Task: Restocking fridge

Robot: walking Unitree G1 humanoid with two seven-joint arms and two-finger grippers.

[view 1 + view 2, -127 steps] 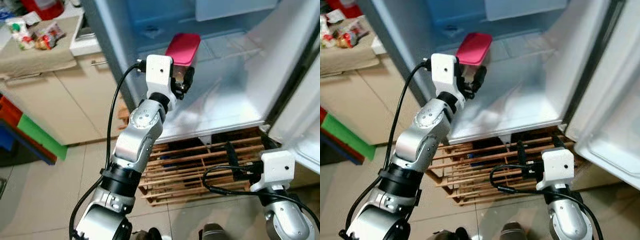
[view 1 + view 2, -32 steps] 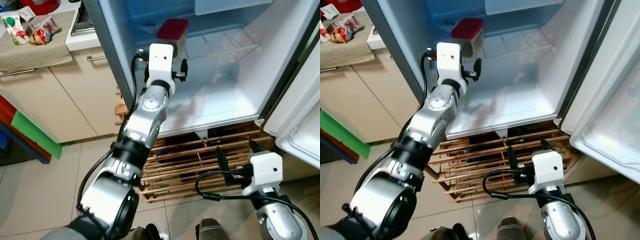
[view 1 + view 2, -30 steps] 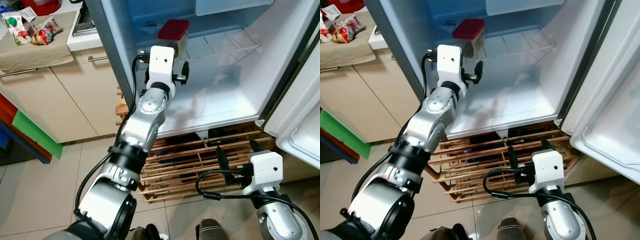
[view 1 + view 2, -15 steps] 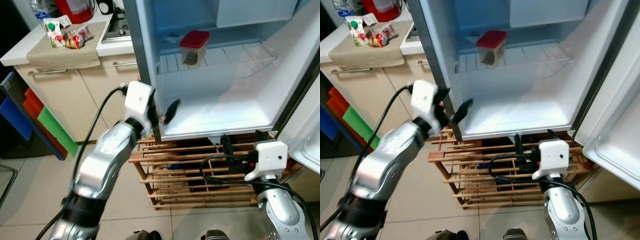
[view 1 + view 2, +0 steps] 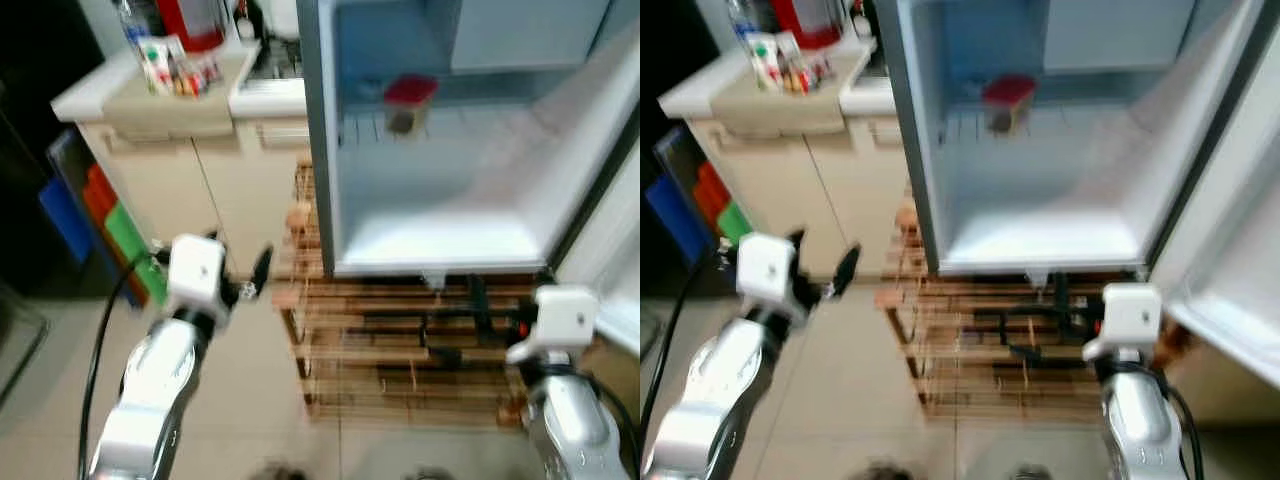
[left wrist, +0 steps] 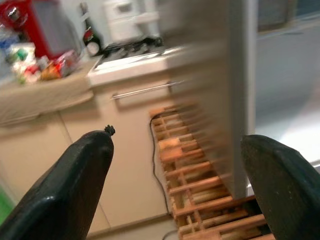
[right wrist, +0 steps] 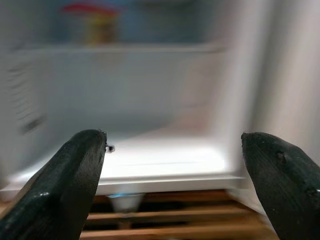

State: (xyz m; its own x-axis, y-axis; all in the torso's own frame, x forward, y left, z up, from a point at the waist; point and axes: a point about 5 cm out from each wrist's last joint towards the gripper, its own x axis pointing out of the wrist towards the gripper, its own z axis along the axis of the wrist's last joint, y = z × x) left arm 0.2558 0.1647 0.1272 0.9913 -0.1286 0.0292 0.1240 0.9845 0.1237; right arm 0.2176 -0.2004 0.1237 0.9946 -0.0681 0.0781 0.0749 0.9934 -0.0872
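Note:
A clear container with a red lid stands on the wire shelf inside the open fridge, free of both grippers; it is a blur in the right wrist view. My left gripper is open and empty, held low in front of the cabinet, left of the fridge and well away from the container. My right gripper is open and empty too, low in front of the fridge's bottom edge. The views are blurred by motion.
A wooden slatted rack sits under the fridge. The fridge door stands open on the right. On the left, a beige cabinet carries a counter with snack packets, a bottle and a red appliance. Tiled floor lies below.
The camera has backed away from the fridge. My left arm has drawn out of the fridge and dropped low to the left, leaving the red-lidded container on the shelf. The right arm hardly moved.

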